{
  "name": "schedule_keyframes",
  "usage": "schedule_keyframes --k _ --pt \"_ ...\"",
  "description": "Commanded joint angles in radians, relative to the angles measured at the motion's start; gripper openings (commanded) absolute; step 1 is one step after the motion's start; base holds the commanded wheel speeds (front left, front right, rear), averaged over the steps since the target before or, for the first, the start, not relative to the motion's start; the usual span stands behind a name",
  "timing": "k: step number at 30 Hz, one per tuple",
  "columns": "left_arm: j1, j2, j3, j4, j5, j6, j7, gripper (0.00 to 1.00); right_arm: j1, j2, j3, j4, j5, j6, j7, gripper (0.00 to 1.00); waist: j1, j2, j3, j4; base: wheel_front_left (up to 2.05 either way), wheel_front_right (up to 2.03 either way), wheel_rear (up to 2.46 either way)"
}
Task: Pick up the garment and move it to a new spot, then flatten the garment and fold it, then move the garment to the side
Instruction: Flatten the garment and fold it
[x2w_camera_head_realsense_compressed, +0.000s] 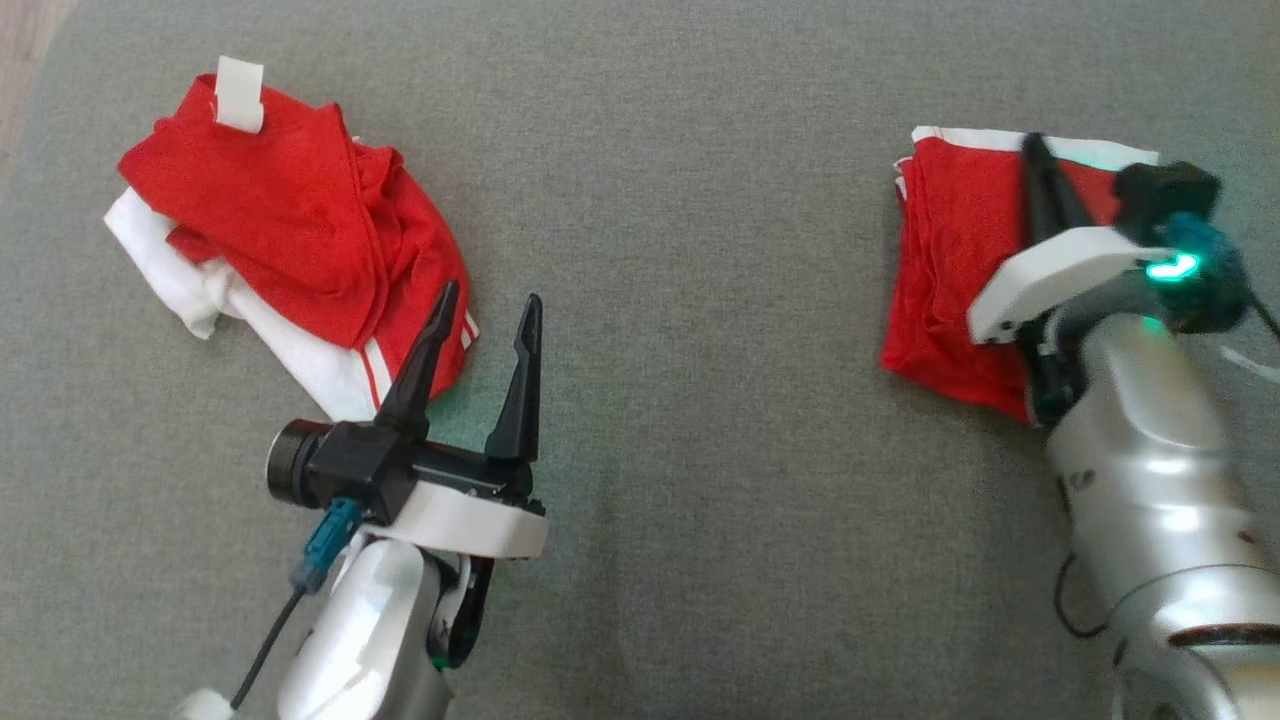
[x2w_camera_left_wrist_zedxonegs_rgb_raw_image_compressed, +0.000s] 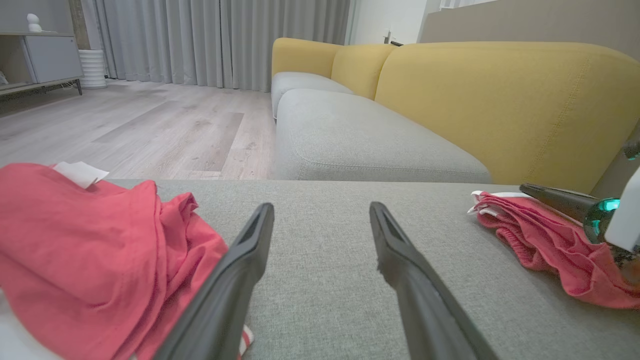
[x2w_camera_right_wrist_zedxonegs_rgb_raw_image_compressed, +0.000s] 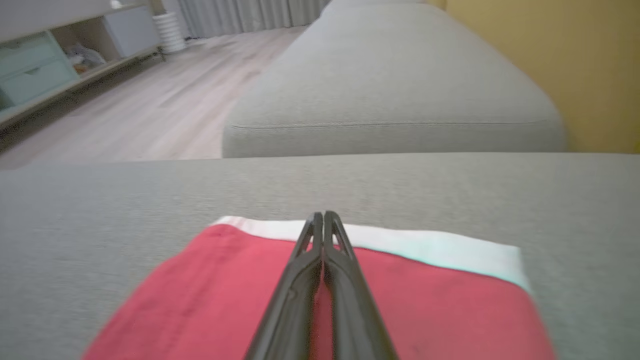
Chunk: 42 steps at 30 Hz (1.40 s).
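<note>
Bare grey cushion (x2w_camera_head_realsense_compressed: 690, 300) lies open between the crumpled garment (x2w_camera_head_realsense_compressed: 300, 230) at left and the folded garment (x2w_camera_head_realsense_compressed: 945, 260) at right. A yellow backrest (x2w_camera_left_wrist_zedxonegs_rgb_raw_image_compressed: 500, 100) rises beyond the folded one.

No text, brand, number or sign can be read. The white tag (x2w_camera_head_realsense_compressed: 239, 93) on the crumpled red garment (x2w_camera_head_realsense_compressed: 290, 230) is too small to show any print. The white band (x2w_camera_right_wrist_zedxonegs_rgb_raw_image_compressed: 425, 246) of the folded red garment (x2w_camera_head_realsense_compressed: 950, 260) appears plain.
</note>
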Motion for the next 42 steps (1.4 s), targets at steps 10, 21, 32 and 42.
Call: schedule_keyframes --k 10,21,32,42 --pt "-0.012 0.004 0.02 -0.015 -0.007 0.009 -0.005 1.0 0.011 0.022 0.435 0.089 0.284 -0.001 0.001 0.0 0.0 0.0 -0.038 -0.009 0.0 0.0 0.0" --pt "0.041 0.004 0.059 -0.022 -0.012 0.017 -0.005 1.0 0.117 0.011 0.28 -0.153 0.259 -0.001 -0.02 0.0 0.0 0.0 -0.147 -0.079 0.0 0.0 0.0" --pt "0.116 0.004 0.078 -0.013 -0.021 0.026 -0.005 1.0 0.434 0.021 0.092 -0.477 0.152 -0.001 -0.02 0.0 0.0 0.0 -0.245 -0.144 0.0 0.0 0.0" --pt "0.168 0.004 0.078 -0.005 -0.022 0.027 -0.005 1.0 0.607 0.022 0.105 -0.596 0.206 -0.001 -0.021 1.0 0.0 0.0 -0.276 -0.165 0.0 0.0 0.0"
